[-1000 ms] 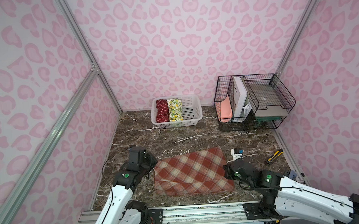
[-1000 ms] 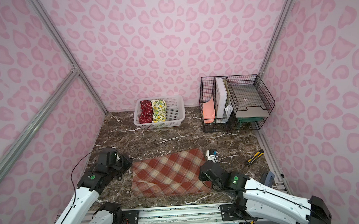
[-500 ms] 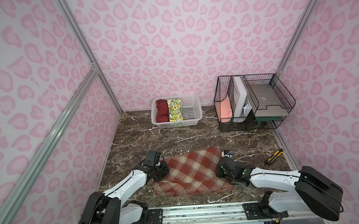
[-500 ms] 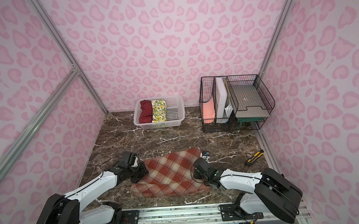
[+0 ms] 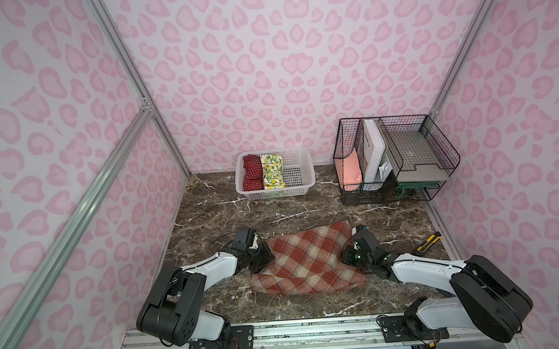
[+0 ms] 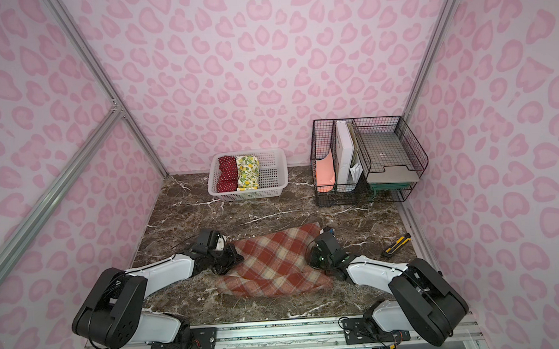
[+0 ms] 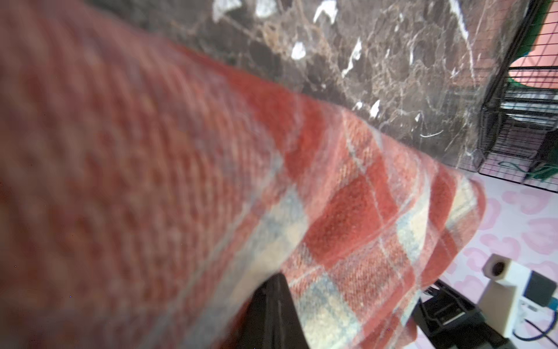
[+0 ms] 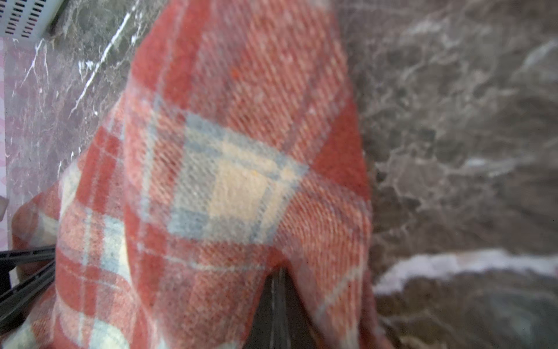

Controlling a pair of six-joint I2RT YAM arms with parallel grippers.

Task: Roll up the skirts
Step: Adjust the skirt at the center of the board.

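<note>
Your left gripper [image 5: 266,257] pinches the plaid skirt [image 5: 305,262] at its 9 o'clock edge, your right gripper [image 5: 346,256] at 3 o'clock. The dotted skirt [image 5: 251,172] and lemon skirt [image 5: 272,170] sit in the basket [image 5: 300,190] at 12 o'clock.

Left gripper [image 5: 268,256], right gripper [image 5: 346,256] closed, low.

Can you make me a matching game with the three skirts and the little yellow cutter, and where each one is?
Things:
1. plaid skirt
2. polka-dot skirt
3. lemon skirt
4. yellow cutter

Places:
A. at the left end of the basket
B. on the table, far right
C. spread on the table, up front
D. in the middle of the basket

Pairs: 1-C, 2-A, 3-D, 4-B
</note>
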